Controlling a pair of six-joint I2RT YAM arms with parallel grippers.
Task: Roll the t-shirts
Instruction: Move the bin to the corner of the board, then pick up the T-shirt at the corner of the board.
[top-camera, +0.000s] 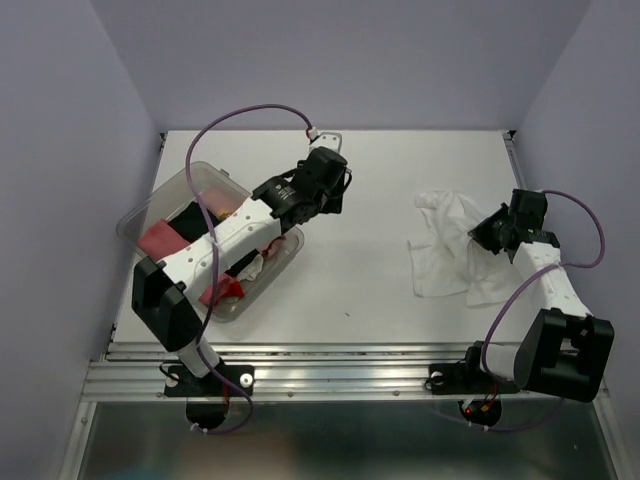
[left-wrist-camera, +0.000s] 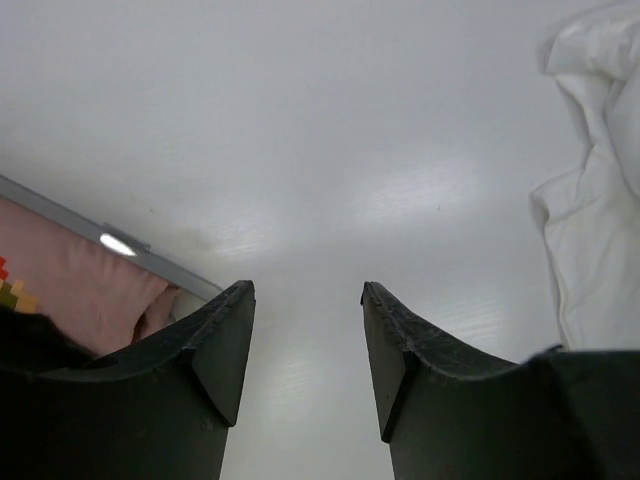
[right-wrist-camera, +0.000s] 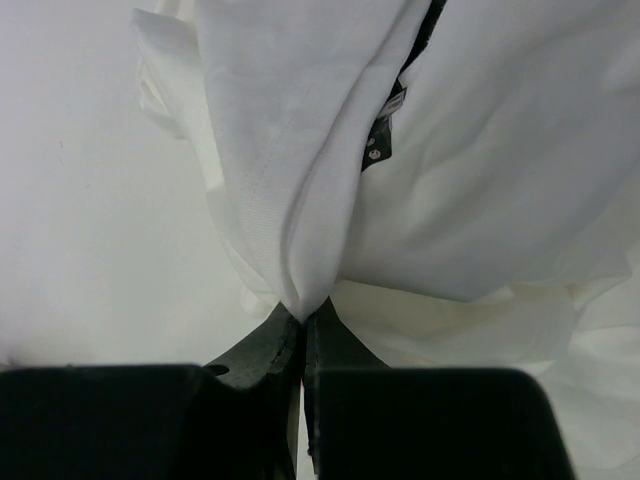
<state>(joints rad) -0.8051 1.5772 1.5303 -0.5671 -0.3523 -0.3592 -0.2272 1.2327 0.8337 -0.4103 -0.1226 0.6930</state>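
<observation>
Pinching white t-shirt (right-wrist-camera: 270, 180), right tool (right-wrist-camera: 303, 322); label (right-wrist-camera: 385, 125) visible from wrist only.

i have a wide bare strip of table (top-camera: 360, 275) between the tub (top-camera: 135, 212) on the left and the white shirt (top-camera: 440, 255) on the right; a gripper can pass there freely. the left arm (top-camera: 230, 235) lies across the tub and blocks the middle of its opening from above. the left gripper (left-wrist-camera: 305, 290) hangs with jaws apart over bare table, with open room ahead. the right gripper (right-wrist-camera: 303, 320) pinches a fold of the white shirt, whose crumpled cloth crowds that side. walls (top-camera: 70, 150) close in left, right and behind.
</observation>
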